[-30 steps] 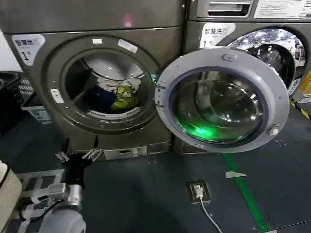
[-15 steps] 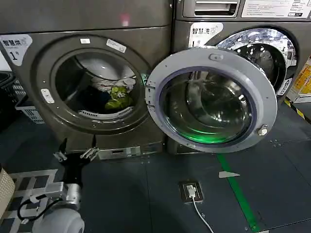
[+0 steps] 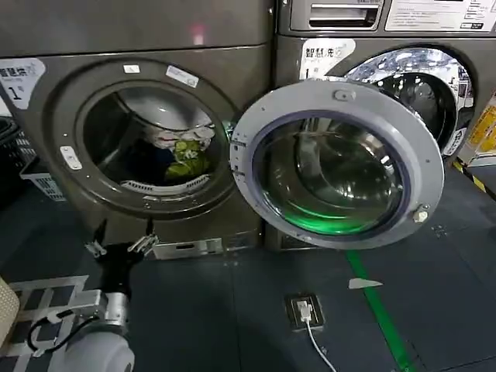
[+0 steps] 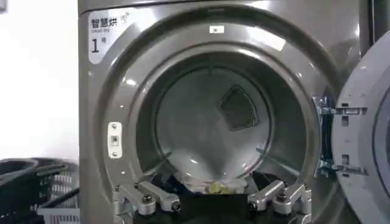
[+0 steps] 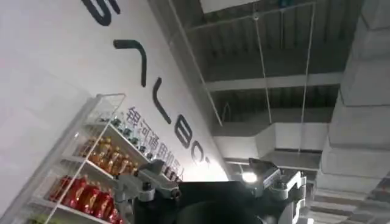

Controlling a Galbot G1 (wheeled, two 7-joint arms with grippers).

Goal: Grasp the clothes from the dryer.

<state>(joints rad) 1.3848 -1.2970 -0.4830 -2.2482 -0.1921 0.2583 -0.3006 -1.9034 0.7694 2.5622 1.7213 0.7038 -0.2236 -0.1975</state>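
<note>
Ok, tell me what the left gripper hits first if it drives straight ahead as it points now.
Probably nothing before the clothes: the open left gripper faces the dryer porthole, door swung aside. Depth is unclear, and it may meet the lower rim first.

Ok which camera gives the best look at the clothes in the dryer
The head view: the clothes lie in plain sight inside the dryer, white and yellow-green pieces showing. In the left wrist view only a strip of them peeks over the open left gripper. The right wrist view points at a wall and ceiling.
</note>
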